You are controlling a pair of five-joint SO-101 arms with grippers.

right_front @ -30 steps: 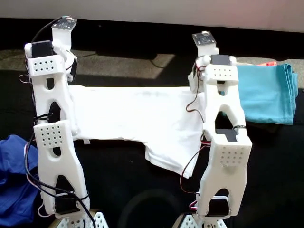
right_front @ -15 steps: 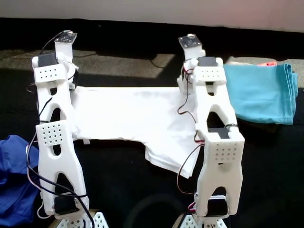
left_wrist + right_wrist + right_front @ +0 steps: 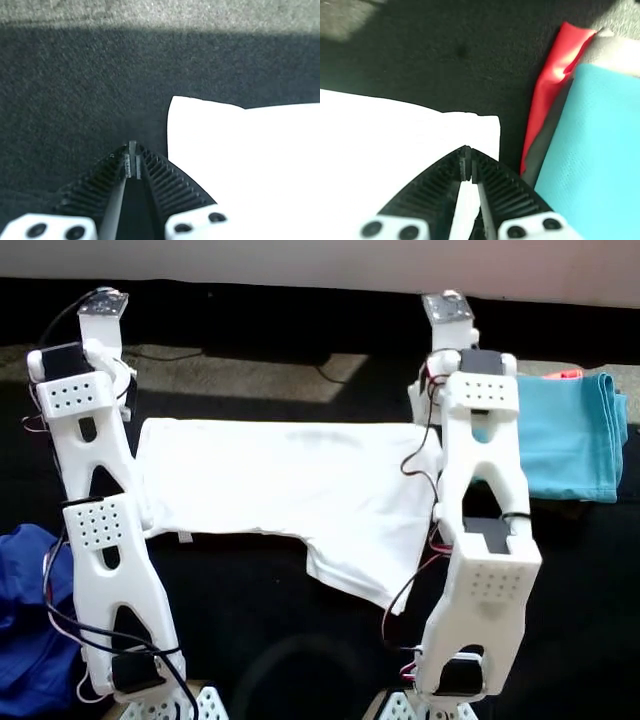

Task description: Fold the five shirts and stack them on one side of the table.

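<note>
Though ungripped, shirt (image 3: 240, 150) beside left gripper (image 3: 132, 161).

Table: the table (image 3: 250, 640) is covered all over with a dark, fuzzy cloth (image 3: 60, 90).
Light: a bright patch of light (image 3: 250, 380) is thrown on the far part of the cloth, and its edge is slanted. The near part is left in shade.
Back: a pale strip (image 3: 300, 258) is seen past the far edge. It may be a wall.
</note>
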